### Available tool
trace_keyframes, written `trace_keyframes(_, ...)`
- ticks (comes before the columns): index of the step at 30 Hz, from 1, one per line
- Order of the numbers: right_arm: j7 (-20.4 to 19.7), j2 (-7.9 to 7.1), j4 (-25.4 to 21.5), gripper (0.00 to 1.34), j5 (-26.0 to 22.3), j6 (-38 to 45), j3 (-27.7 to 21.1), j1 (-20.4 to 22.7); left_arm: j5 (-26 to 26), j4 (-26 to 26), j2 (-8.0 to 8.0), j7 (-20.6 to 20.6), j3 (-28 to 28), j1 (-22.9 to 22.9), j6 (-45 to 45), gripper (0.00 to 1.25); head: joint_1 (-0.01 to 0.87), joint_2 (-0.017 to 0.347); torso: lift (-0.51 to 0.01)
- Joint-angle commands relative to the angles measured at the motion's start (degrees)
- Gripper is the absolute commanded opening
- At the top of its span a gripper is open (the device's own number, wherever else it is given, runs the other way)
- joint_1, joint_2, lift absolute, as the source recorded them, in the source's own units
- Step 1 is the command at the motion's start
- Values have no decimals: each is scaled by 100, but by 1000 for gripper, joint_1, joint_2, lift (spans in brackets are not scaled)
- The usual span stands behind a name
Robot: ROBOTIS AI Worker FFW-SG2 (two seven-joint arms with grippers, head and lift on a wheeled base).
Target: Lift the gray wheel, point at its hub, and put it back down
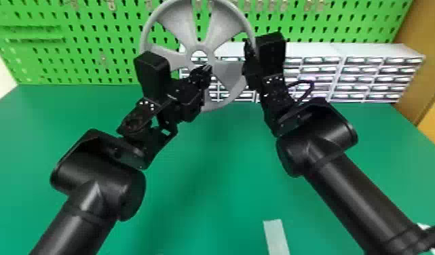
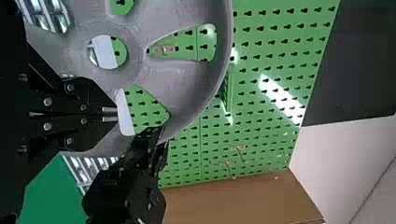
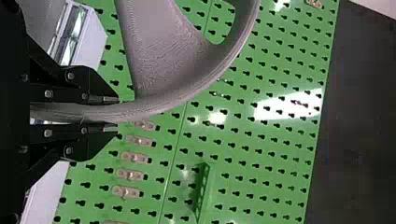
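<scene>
The gray wheel (image 1: 226,73) is held up above the table, its spokes and open hub facing the head camera. My right gripper (image 1: 252,64) is shut on the wheel's right rim; in the right wrist view the rim (image 3: 154,105) passes between the fingers of that gripper (image 3: 112,114). My left gripper (image 1: 208,69) is shut with nothing between its fingers, its tips just below the hub in the head view. In the left wrist view the left gripper (image 2: 111,114) has its fingertips close together near the hub (image 2: 133,51); whether they touch the wheel I cannot tell.
Behind the wheel stand white drawer cabinets (image 1: 359,73) along the table's back edge, before a green pegboard (image 1: 101,37). A pale strip (image 1: 276,237) lies on the green table (image 1: 226,169) near the front. A brown panel rises at the right.
</scene>
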Motion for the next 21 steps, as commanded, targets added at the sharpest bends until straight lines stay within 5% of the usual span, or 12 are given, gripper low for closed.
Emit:
trace_keyframes(1,19,6,-27,11,-3,0,30,21,-282,104,0,176,-112,-122,-99,23,692,48,-88)
trace_keyframes(21,81,-3,-71,11,-12,-9,92,74,-774,412,17,686,-174,-254,-169,23,692,48,-88)
